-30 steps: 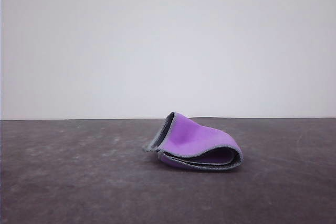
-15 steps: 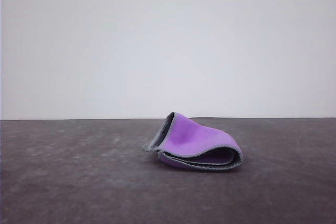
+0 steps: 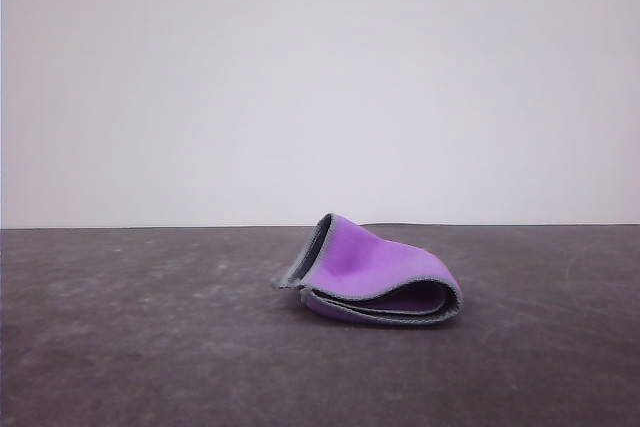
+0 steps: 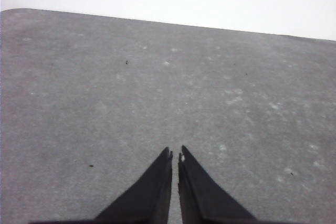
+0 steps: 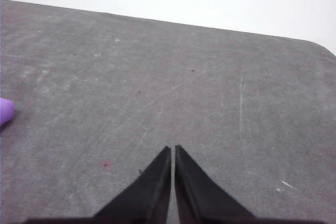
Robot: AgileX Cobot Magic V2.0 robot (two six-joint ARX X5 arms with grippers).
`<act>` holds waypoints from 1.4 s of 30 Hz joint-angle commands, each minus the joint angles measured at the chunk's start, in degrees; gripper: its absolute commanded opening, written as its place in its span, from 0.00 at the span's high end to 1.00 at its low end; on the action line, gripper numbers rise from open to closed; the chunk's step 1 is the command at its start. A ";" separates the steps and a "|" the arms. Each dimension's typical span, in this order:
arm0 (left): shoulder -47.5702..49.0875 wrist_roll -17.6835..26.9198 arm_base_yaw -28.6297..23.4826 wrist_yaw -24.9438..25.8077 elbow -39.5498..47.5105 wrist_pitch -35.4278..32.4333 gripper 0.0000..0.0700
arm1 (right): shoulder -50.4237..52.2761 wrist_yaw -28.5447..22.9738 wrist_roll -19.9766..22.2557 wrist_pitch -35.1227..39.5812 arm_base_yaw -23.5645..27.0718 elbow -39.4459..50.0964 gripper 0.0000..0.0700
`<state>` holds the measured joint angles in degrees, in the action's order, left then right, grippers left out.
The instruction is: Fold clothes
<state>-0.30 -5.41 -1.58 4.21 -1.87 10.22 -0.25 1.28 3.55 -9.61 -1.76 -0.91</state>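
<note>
- The cloth [image 3: 372, 281] lies folded over on the dark grey table [image 3: 120, 347], well short of its far edge and a little right of the middle. Purple faces outward; the grey stitched edging curls along the open side.
- The left gripper [image 4: 175, 155] hangs above bare table, its two black fingers clenched almost tip to tip with nothing between them.
- The right gripper [image 5: 172, 149] is likewise clenched on nothing above the table, with a purple sliver of the cloth [image 5: 4, 112] well apart from it.
</note>
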 commanded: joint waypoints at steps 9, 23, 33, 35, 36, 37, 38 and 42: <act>0.11 -0.02 0.00 -0.20 1.07 0.48 0.99 | 0.04 -0.22 -0.78 0.70 0.07 0.22 0.99; 0.11 -0.02 0.00 -0.20 1.07 0.48 0.99 | 0.04 -0.22 -0.79 0.70 0.07 0.22 0.99; 0.11 -0.02 0.00 -0.20 1.07 0.48 0.99 | 0.04 -0.22 -0.77 0.70 0.07 0.22 0.99; 0.11 -0.02 0.00 -0.20 1.07 0.48 0.99 | 0.04 -0.22 -0.77 0.70 0.07 0.22 0.99; 0.11 -0.02 0.00 -0.20 1.07 0.48 0.99 | 0.04 -0.22 -0.78 0.70 0.07 0.22 0.99; 0.11 -0.02 0.00 -0.20 1.07 0.48 0.99 | 0.04 -0.22 -0.77 0.70 0.07 0.22 0.99; 0.11 -0.02 0.00 -0.20 1.07 0.48 0.99 | 0.04 -0.22 -0.79 0.70 0.07 0.22 0.99; 0.11 -0.02 0.00 -0.20 1.07 0.48 0.99 | 0.04 -0.22 -0.79 0.70 0.07 0.22 0.99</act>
<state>-0.30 -5.41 -1.58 4.21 -1.87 10.22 -0.25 1.28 3.55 -9.61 -1.76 -0.91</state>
